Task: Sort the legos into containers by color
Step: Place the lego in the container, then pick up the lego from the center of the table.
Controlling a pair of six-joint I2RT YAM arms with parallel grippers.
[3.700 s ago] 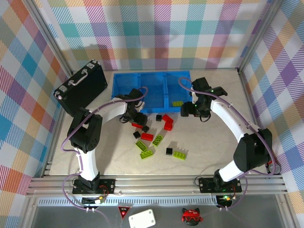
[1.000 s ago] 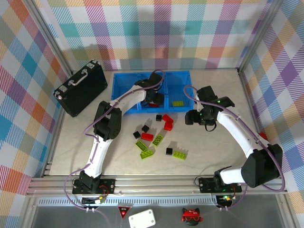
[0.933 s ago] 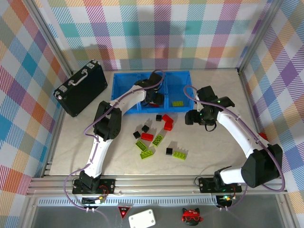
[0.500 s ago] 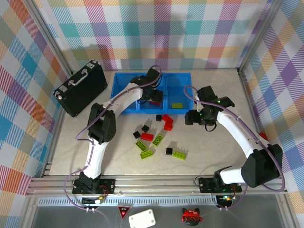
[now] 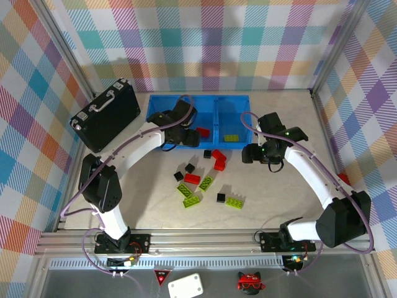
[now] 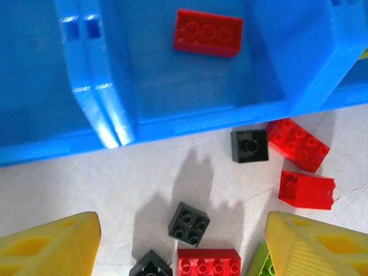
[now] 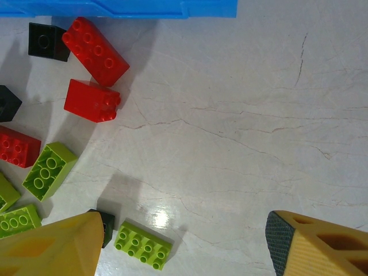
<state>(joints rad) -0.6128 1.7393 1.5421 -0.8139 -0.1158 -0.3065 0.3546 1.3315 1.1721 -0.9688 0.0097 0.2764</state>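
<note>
Pale cracked surface (image 5: pixel 273 192) inside plaid walls (image 5: pixel 205 43); black briefcase (image 5: pixel 105 115) at left. Loose legos (image 5: pixel 192 178) strewn before blue tray (image 5: pixel 232 115). Left pincer (image 6: pixel 181 247) and right pincer (image 7: pixel 184 247) spread apart, empty.

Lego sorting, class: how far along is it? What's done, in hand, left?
Done: one red brick in the tray's middle compartment, one green brick in its right one. In hand: nothing; left tool and right tool are open. Left: red, green and black bricks on the table.
</note>
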